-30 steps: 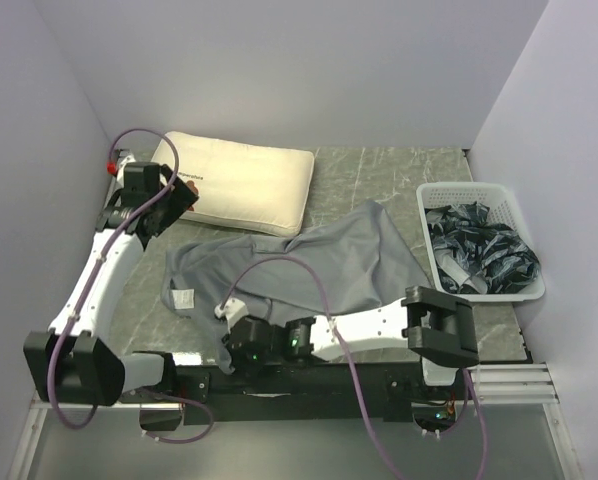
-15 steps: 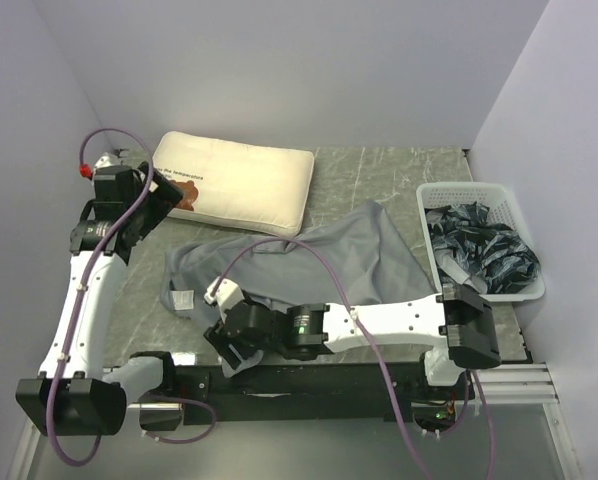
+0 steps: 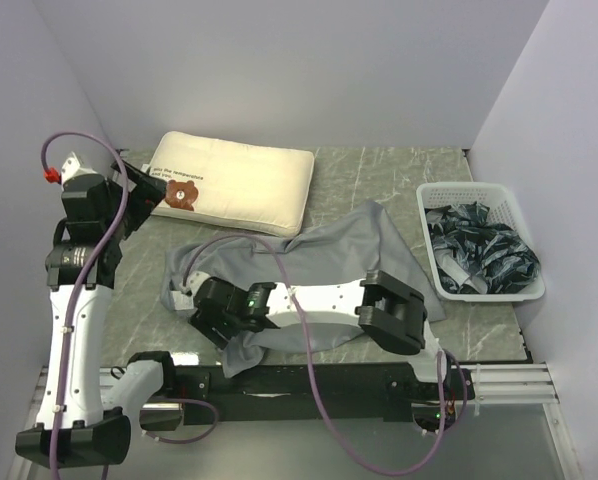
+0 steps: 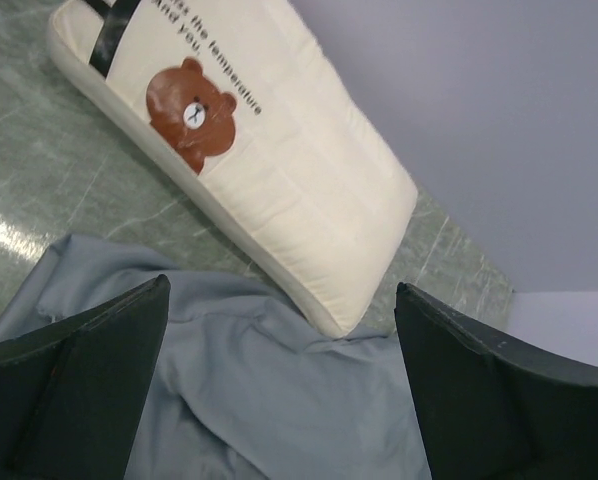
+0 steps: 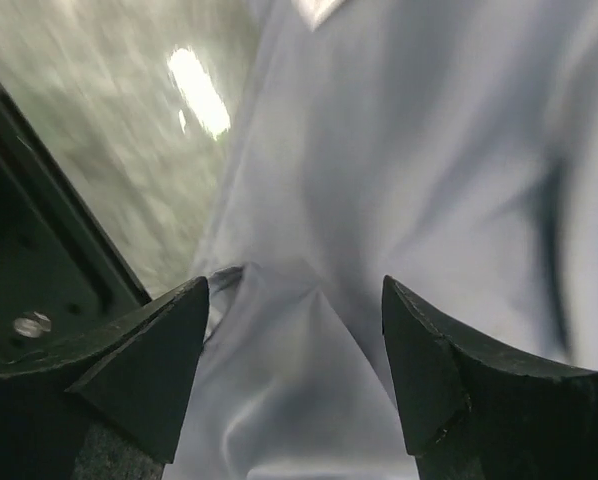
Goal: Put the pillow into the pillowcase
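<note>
Lying flat at 11 o'clock on the desk (image 3: 379, 175), the pillow (image 3: 234, 185) is wholly outside the pillowcase (image 3: 329, 255), which sprawls crumpled at the centre, just beside the pillow's 5 o'clock corner.

The left pincer (image 4: 279, 295) has backed off toward 9 o'clock. Its jaws are wide and empty, and the bear face is now uncovered. The right pincer (image 5: 294, 290) has swung to the pillowcase's 7 o'clock corner. Its jaws have spread and straddle a fold without clamping it, and a flap now hangs over the desk's 6 o'clock edge.

Judgement: neither item is held, so insertion has not begun.

Count:
- one pillow
- one pillowcase
- two pincers
- one basket (image 3: 469, 187) at 3 o'clock, holding dark packets (image 3: 479, 255)
</note>
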You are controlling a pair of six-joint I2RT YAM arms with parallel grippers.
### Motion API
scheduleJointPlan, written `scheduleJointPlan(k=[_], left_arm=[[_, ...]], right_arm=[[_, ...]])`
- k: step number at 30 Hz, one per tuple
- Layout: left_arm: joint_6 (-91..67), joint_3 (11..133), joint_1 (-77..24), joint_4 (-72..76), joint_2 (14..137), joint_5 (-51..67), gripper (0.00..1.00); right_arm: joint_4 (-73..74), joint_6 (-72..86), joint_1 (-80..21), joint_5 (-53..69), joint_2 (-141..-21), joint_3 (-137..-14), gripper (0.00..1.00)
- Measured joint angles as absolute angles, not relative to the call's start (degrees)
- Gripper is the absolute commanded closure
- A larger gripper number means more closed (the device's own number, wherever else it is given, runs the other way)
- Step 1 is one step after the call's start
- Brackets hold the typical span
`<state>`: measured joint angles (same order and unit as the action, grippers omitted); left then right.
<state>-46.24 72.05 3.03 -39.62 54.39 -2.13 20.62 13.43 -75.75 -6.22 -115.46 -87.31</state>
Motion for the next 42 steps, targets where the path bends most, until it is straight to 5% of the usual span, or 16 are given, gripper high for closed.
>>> scheduleJointPlan(k=[4,7,8,15,42], left_arm=[[-46.76,66.28,3.05,-38.37,53.06,-0.67,0.01],[-47.62,61.65,3.03,-36.80,52.97,1.26,0.01],[-47.88,59.92,3.03,-36.36,52.97,2.07,0.02],[-49.84,48.77,2.59,-31.97,51.64,6.04,0.02],[-63.16,38.70,-16.36,-30.81,51.24,-12.14,0.24]], right_arm=[[21.98,12.40,-75.99,-3.90,-118.13,-87.31,0.31],[21.91,11.53,-76.03,-2.26,-118.30,-87.31,0.56],[21.80,11.25,-75.96,-1.93,-118.30,-87.31,0.72],[19.31,14.00,-72.55,-0.19,-117.62,-84.33,0.98],[4.97,42.13,-54.92,-11.70,-95.68,-56.88,1.00]])
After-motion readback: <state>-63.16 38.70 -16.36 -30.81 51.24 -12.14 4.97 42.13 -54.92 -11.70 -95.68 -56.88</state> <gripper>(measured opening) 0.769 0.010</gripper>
